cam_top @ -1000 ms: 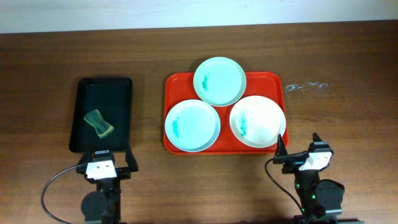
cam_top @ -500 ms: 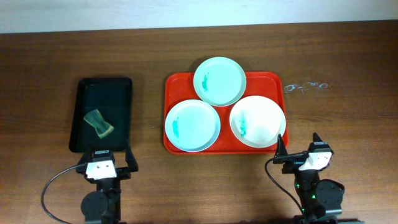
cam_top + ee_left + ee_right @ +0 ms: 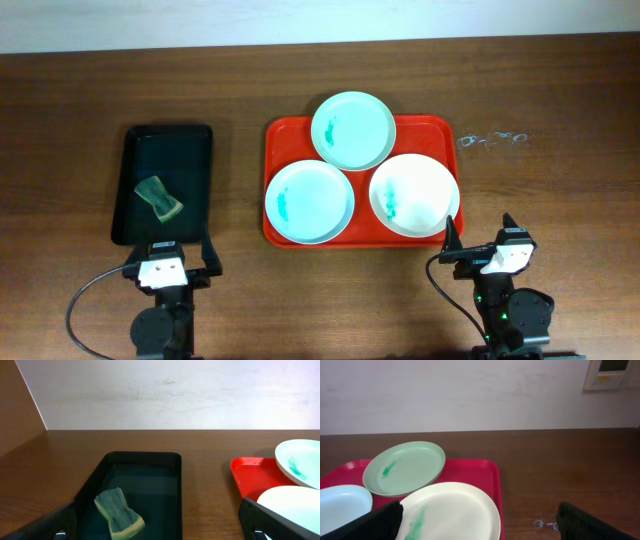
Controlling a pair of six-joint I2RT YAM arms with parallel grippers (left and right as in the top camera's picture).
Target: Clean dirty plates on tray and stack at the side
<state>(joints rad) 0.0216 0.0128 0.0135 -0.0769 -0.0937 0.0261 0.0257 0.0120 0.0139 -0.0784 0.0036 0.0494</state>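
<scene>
The red tray (image 3: 430, 128) lies in the middle of the table and holds three plates, each with a teal smear. A mint plate (image 3: 353, 130) sits at the tray's back, a pale one (image 3: 309, 201) at front left, a white one (image 3: 414, 194) at front right. My left gripper (image 3: 171, 252) is open and empty at the table's front, just before the black tray. My right gripper (image 3: 481, 238) is open and empty, just in front of the white plate (image 3: 451, 512). The right wrist view also shows the mint plate (image 3: 405, 467) and the red tray (image 3: 485, 472).
A smaller black tray (image 3: 198, 178) lies at the left with a green sponge (image 3: 159, 196) in it; both show in the left wrist view, tray (image 3: 172, 480) and sponge (image 3: 117, 513). Faint white marks (image 3: 492, 139) lie on the wood right of the red tray.
</scene>
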